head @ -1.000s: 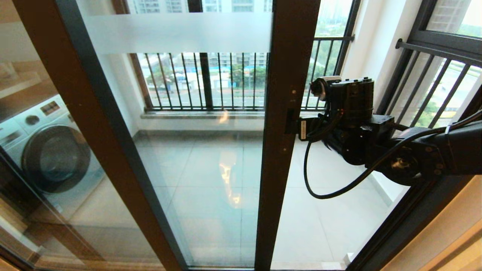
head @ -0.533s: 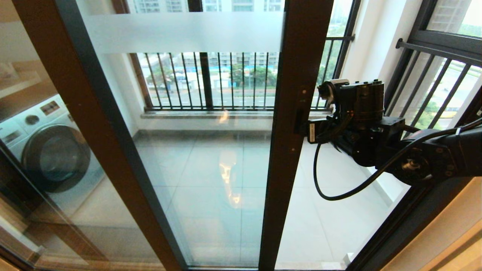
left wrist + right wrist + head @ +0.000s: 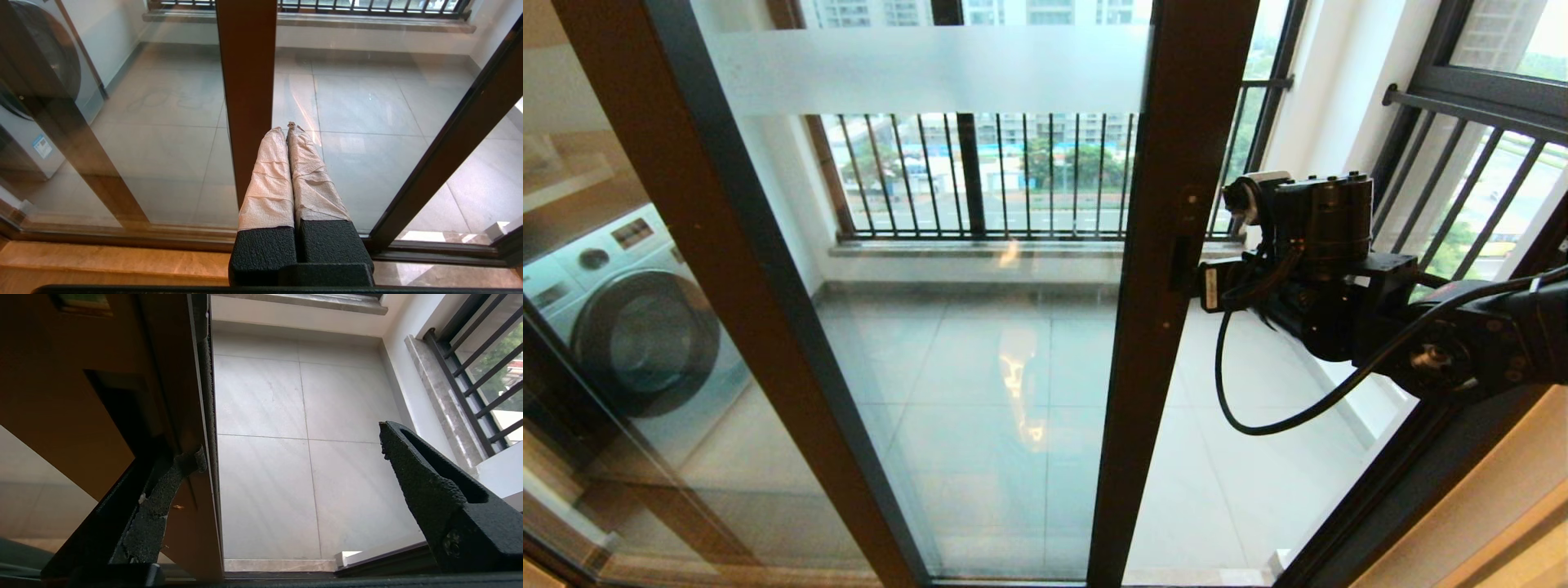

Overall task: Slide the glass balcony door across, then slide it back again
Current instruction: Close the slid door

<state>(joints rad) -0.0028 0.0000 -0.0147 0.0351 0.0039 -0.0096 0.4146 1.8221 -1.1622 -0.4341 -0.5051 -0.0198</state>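
Right gripper hooked at the door stile's handle slot

The right gripper [image 3: 286, 457] reaches level from the right to the glass balcony door [image 3: 980, 245], its 2 rough black fingers [image 3: 429, 490] spread wide, 1 tucked into the handle slot [image 3: 1178, 265] of the smooth brown stile. The door stands partly open, a gap right of the stile. The left gripper [image 3: 288, 130], paper-wrapped fingers pressed together, hangs low before the door's glass.

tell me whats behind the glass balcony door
Through the glass balcony door you see a pale tiled balcony floor, a stone sill and black window bars with streets beyond. Its frosted band blurs the buildings behind it, and the brown stile covers a strip.
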